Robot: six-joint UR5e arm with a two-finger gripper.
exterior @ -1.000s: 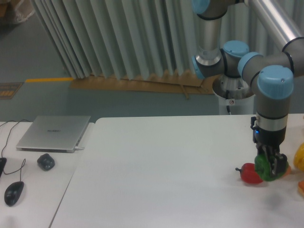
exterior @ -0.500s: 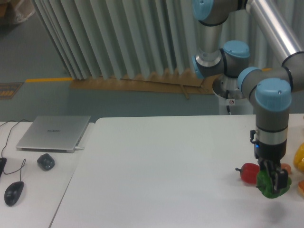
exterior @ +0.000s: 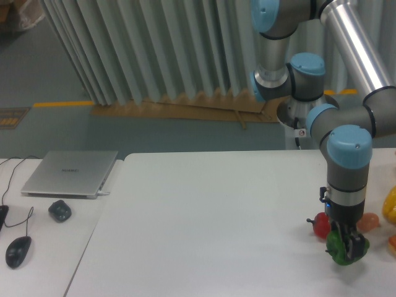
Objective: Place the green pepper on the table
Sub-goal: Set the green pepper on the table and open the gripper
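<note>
At lower right of the frame the gripper (exterior: pixel 348 245) clamps the green pepper (exterior: pixel 341 248) just above the table (exterior: pixel 204 229), beside a red pepper (exterior: pixel 320 225). The pepper looks light, firm and glossy, probably slippery; gripping across its lobed body seems surest.

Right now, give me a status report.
Gripper shut on pepper. Pepper low over table. Red pepper close behind it.

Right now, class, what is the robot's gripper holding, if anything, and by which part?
The gripper is shut on the green pepper, gripping its body from above; the exact contact points are hidden behind the fingers.
</note>
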